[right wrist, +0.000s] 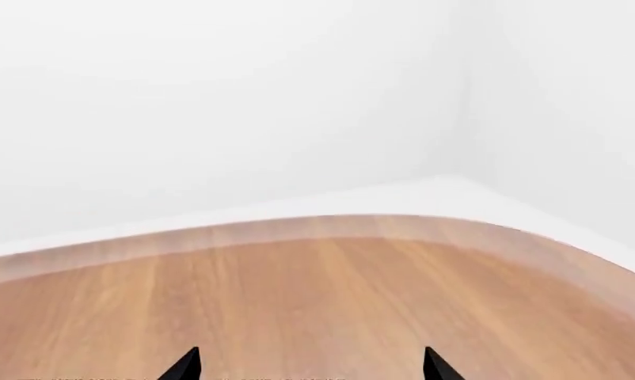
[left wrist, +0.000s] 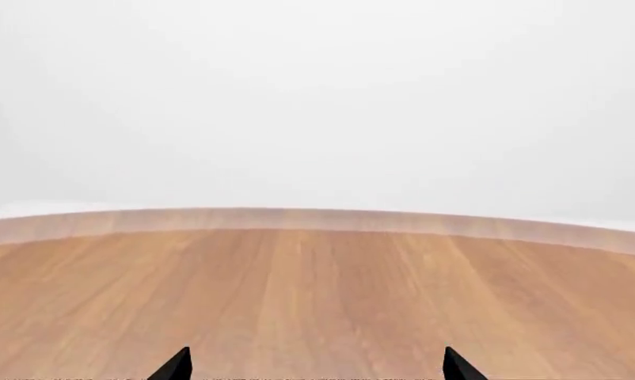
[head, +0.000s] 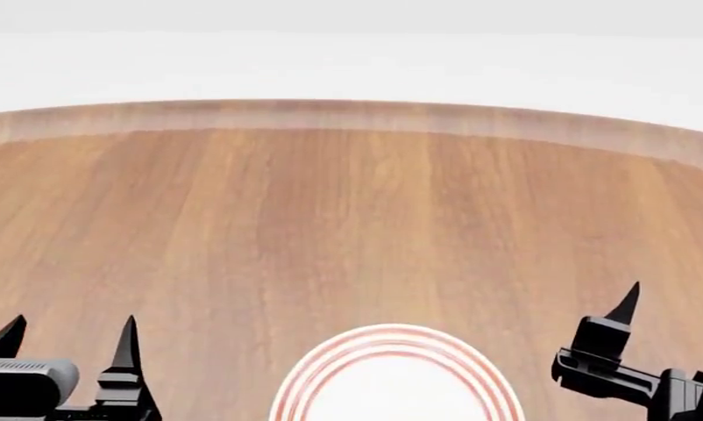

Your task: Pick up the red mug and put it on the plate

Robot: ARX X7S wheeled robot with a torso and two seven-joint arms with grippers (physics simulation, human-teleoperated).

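Both grippers sit low at the near edge of the wooden table (head: pixel 351 219), mostly cut off. The left gripper (head: pixel 65 338) has its tips spread apart, holding nothing; same for the right gripper (right wrist: pixel 312 366) in its wrist view. The plate (head: pixel 328 360) lies between them, half cropped. The red mug isn't in any view.

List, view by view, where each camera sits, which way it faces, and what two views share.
Head view: from the robot's head, looking forward and down at the wooden table and the plate; left gripper and right gripper show at the bottom corners.
Left wrist view: near the left gripper, facing across bare tabletop to a white wall; only fingertips show.
Right wrist view: near the right gripper, same outlook, plus a wall corner.
All share the table; no mug appears.
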